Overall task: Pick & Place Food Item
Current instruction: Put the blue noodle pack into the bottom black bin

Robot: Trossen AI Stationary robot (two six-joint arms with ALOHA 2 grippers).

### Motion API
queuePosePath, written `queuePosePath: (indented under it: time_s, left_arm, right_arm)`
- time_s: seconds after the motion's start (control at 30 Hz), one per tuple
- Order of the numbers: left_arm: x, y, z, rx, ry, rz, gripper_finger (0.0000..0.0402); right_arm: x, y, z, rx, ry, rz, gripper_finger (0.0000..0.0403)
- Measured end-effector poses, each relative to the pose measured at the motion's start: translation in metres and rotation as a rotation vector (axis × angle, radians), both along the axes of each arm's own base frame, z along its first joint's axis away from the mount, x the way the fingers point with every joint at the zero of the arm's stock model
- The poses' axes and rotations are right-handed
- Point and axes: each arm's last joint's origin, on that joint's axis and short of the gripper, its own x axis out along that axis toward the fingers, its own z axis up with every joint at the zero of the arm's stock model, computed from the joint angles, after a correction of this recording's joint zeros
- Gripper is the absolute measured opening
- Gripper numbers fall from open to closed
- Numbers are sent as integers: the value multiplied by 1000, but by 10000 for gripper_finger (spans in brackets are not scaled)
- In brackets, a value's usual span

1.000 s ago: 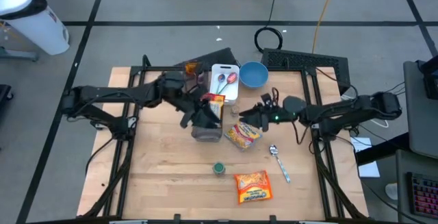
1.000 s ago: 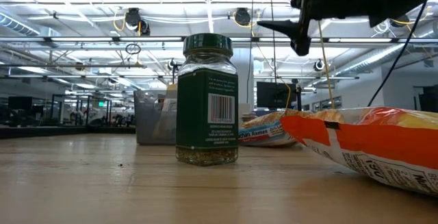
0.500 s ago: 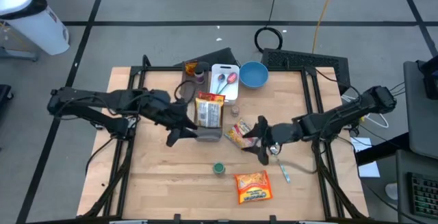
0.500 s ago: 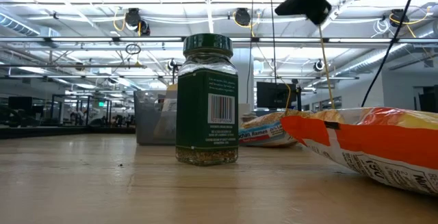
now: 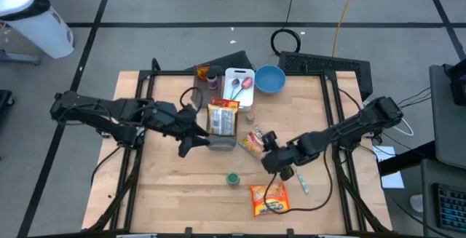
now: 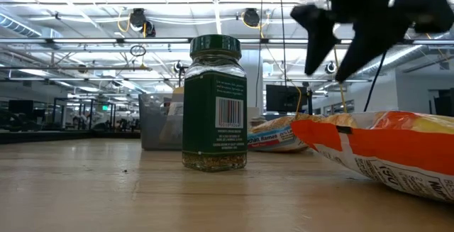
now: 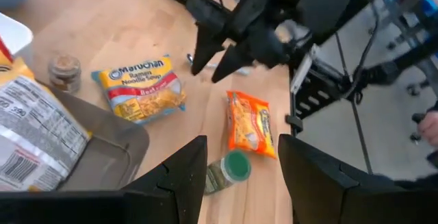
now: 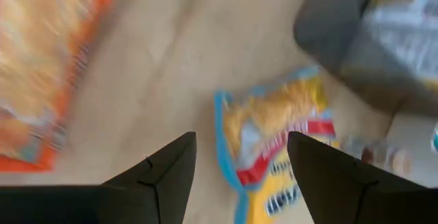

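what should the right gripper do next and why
Probably move to the yellow-and-blue ramen packet beside the grey bin and grasp it. The right gripper hangs open above the table between the orange snack bag and the ramen packet, holding nothing, fingers apart in its wrist view.

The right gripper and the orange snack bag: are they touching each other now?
Apart. In the low view the right gripper hangs with open fingers above the orange snack bag, and clear background shows between them.
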Motion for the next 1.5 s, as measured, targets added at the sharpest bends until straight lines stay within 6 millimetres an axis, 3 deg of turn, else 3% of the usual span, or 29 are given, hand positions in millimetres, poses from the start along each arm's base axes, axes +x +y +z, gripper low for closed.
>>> queuePosePath:
  time_s: [0.3, 0.5, 0.8, 1.2, 1.33, 1.5]
  left_arm:
    - [2, -10, 8, -50, -87, 116, 186]
    - [3, -17, 11, -84, -139, 171, 186]
    - [7, -25, 11, -104, -165, 228, 186]
    - [27, -32, -2, -140, -146, 231, 186]
    - [35, -35, -8, -144, -135, 228, 186]
    - [38, -36, -10, -156, -131, 218, 186]
  right_arm:
    - [-28, -14, -56, -76, 145, 4, 220]
    - [-36, -22, -74, -207, 72, -76, 211]
    - [-30, -25, -78, -239, -77, -137, 202]
    - [-19, -47, -79, -237, -202, -242, 183]
    - [-15, -50, -77, -220, -241, -261, 158]
    - [-13, -48, -76, -200, -260, -254, 93]
